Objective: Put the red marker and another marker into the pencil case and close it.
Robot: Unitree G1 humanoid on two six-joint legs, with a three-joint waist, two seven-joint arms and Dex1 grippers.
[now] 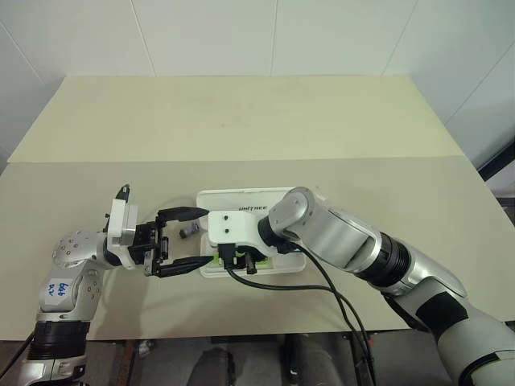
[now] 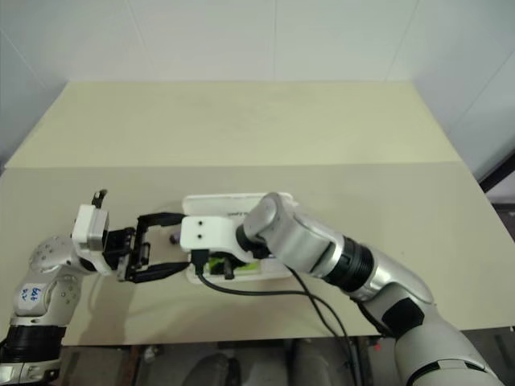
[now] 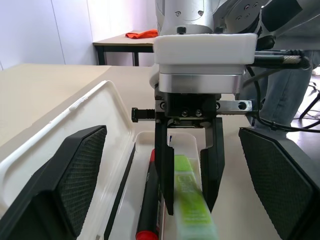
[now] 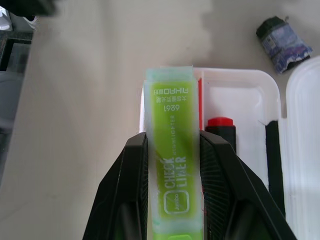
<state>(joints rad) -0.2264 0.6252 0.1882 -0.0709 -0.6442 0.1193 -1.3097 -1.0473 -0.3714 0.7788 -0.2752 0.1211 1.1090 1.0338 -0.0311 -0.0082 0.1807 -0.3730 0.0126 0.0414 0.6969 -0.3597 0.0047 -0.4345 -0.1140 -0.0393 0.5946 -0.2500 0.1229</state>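
Clamping the lime-green marker (image 4: 172, 170) in the right gripper (image 4: 172, 200), just above the open pencil case (image 4: 260, 95) at mid-table. Red marker (image 3: 149, 200) lying inside the tray. Left gripper (image 1: 187, 240) spread wide at the case's left end, holding nothing.

The case (image 1: 241, 201) tray is crowded: the right pincer (image 3: 189, 192), clamped on the green marker (image 4: 172, 165), hangs over it, with the red marker (image 3: 148, 200) lying alongside inside. The left pincer (image 1: 181, 240), fingers spread wide, blocks the case's 9 o'clock end, a small dark piece (image 4: 282, 36) lying just beside it. The worktop (image 1: 241, 121) from 10 to 2 o'clock is bare.
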